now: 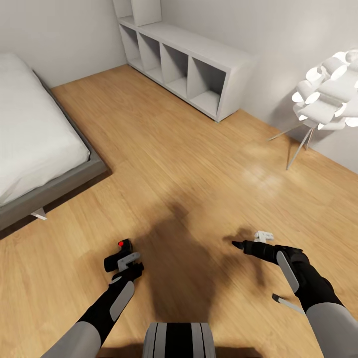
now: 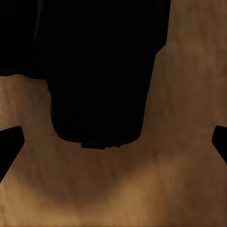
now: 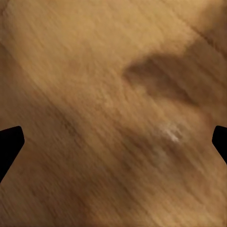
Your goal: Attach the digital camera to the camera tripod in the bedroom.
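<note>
Our left hand (image 1: 123,259) is spread wide open around the small black boxy digital camera (image 1: 119,252) with its red mark on top, low over the light wooden plank floor (image 1: 189,164) of the bedroom. In the left wrist view the camera (image 2: 99,71) sits dark between the fingers. Our right hand (image 1: 243,245) hangs spread wide with nothing in it. A grey-framed bed (image 1: 40,149) stands left, a grey-white cubby shelf (image 1: 199,59) ahead, a white-petalled floor lamp (image 1: 328,94) right.

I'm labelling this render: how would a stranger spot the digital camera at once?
Start at the grey-framed bed, then drop to the left gripper over the plank floor. The digital camera sits between its open fingers: small, black, boxy, the sole item with a red dot.
</note>
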Controlling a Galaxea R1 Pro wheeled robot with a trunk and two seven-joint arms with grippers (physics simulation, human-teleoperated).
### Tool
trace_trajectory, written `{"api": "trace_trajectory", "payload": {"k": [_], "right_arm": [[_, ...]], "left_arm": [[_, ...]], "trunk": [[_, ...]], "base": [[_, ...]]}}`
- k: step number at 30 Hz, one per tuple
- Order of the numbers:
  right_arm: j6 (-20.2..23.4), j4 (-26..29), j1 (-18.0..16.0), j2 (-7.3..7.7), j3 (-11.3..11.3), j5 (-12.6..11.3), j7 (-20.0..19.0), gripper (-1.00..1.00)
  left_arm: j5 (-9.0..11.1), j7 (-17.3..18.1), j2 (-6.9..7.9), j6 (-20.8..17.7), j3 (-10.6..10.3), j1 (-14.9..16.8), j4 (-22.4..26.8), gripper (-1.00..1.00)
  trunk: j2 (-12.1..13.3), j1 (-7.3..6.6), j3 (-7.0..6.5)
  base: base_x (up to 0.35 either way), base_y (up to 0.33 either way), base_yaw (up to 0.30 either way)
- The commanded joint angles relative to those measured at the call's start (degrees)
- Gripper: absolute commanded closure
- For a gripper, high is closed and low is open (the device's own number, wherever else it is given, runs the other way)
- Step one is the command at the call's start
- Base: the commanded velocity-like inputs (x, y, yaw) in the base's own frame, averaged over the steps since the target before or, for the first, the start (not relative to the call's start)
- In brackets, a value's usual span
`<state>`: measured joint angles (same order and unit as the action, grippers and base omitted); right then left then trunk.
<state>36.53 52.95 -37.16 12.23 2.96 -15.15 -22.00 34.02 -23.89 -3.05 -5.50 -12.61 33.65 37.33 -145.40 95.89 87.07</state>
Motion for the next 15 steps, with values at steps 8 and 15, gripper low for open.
{"api": "trace_trajectory", "payload": {"k": [8,15], "right_arm": [[0.4,0.0,0.0,-0.01,0.1,-0.2,-0.2,-1.0],[0.4,0.0,0.0,-0.01,0.1,-0.2,-0.2,-1.0]], "left_arm": [[0.6,-0.5,0.15,-0.2,-0.1,0.0,-0.4,-1.0],[0.7,-0.6,0.3,-0.2,0.0,0.0,-0.5,-1.0]], "trunk": [[0.0,-0.01,0.04],[0.0,-0.01,0.04]], "base": [[0.0,0.0,0.0],[0.0,0.0,0.0]]}}
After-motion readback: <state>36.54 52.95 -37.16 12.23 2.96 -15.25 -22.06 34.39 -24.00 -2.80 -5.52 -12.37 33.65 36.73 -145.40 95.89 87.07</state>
